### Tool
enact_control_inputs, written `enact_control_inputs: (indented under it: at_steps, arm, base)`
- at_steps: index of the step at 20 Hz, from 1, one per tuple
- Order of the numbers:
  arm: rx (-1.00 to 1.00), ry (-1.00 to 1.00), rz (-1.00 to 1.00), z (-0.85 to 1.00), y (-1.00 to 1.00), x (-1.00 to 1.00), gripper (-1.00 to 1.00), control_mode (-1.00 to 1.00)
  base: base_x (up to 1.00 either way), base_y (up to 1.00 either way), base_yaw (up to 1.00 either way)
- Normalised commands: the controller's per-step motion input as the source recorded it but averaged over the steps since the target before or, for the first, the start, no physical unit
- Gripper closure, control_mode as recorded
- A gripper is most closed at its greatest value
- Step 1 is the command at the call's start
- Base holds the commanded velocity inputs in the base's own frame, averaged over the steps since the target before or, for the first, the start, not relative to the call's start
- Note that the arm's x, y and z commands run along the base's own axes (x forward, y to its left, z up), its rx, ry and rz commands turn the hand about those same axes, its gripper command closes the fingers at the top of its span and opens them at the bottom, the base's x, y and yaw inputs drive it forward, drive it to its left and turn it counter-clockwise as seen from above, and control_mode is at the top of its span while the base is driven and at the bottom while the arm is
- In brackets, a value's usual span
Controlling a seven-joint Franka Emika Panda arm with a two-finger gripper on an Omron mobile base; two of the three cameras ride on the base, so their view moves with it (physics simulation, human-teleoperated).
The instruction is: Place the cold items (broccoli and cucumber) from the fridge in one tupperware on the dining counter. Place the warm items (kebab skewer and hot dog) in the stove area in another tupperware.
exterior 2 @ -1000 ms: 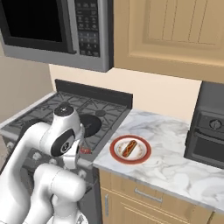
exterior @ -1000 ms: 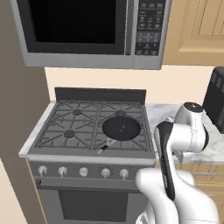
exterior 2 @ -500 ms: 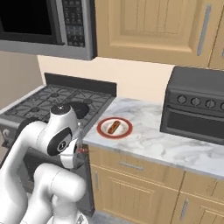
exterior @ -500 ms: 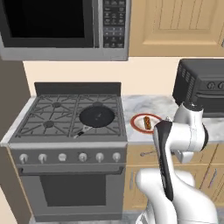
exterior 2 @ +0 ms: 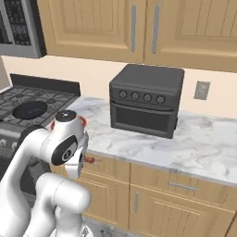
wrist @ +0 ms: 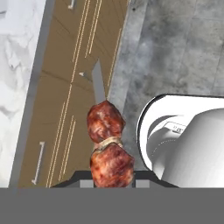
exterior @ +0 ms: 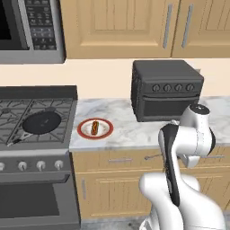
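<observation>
My gripper (wrist: pixel 112 183) is shut on the kebab skewer (wrist: pixel 106 147), two browned meat chunks with a grey metal tip pointing away over the cabinet fronts and floor. The hand hangs low in front of the counter's drawers; the skewer's meat (exterior 2: pixel 89 160) peeks out beside the hand, and its thin tip (exterior: pixel 152 157) pokes out left of the arm. The hot dog (exterior: pixel 95 127) lies on a red-rimmed plate (exterior: pixel 84 131) on the marble counter, just right of the stove and left of the arm.
A dark toaster oven (exterior: pixel 165 90) stands at the back of the counter (exterior 2: pixel 203 148). The stove (exterior: pixel 27 148) with a black pan (exterior: pixel 41 122) is at the left, under a microwave (exterior: pixel 31 27). Wooden cabinets (exterior 2: pixel 152 28) hang above.
The base has driven right along the counter: the stove slid to the left of both views and the toaster oven came in. The gripper has stayed shut on the kebab skewer.
</observation>
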Motion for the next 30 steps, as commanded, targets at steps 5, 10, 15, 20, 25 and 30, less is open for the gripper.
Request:
enact_control_inputs:
  at_steps: [5,10,15,20,25,30]
  arm:
    - [0.00,0.00,0.00,0.00,0.00,0.00,1.00,1.00]
    - [0.00,0.00,0.00,0.00,0.00,0.00,1.00,1.00]
    - [0.00,0.00,0.00,0.00,0.00,0.00,1.00,1.00]
    - [0.00,0.00,0.00,0.00,0.00,0.00,1.00,1.00]
    - [0.00,0.00,0.00,0.00,0.00,0.00,1.00,1.00]
    - [0.00,0.00,0.00,0.00,0.00,0.00,1.00,1.00]
  base:
    - [0.00,-1.00,-0.01]
    - [0.00,-1.00,0.00]
    - [0.00,-1.00,0.00]
    - [-0.02,-1.00,0.02]
    - [-0.08,-1.00,0.03]
    - [-0.15,-1.00,0.04]
